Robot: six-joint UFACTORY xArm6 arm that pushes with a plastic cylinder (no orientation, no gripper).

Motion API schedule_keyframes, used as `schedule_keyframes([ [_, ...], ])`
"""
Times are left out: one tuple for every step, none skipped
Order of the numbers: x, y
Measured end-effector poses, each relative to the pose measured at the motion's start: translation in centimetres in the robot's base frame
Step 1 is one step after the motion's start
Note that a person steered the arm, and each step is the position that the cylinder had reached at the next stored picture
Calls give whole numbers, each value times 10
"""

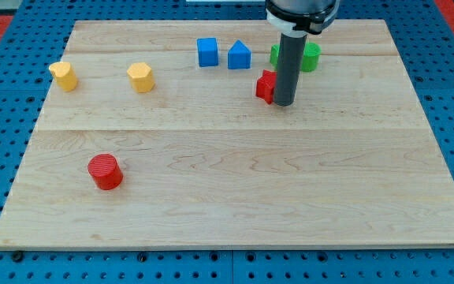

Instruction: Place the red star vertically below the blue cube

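Note:
The red star [266, 86] lies on the wooden board, partly hidden behind my rod. My tip [283, 103] rests right against the star's right side. The blue cube [207, 52] stands near the view's top, up and to the left of the star. A second blue block with a pointed top [240, 55] sits just right of the cube.
Green blocks [311, 56] sit behind the rod at the view's top. Two yellow blocks [64, 76] [141, 77] stand at the upper left. A red cylinder [106, 172] stands at the lower left. The board's edge [227, 246] runs along the view's bottom.

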State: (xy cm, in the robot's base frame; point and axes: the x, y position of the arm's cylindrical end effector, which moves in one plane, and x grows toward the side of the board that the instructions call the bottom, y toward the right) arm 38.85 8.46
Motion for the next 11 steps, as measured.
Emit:
schedule_keyframes([
  [-1, 49],
  [-20, 46],
  [-22, 1],
  [-21, -19],
  [-25, -49],
  [-21, -58],
  [-4, -50],
  [-22, -73],
  [-31, -87],
  [8, -74],
  [101, -96],
])
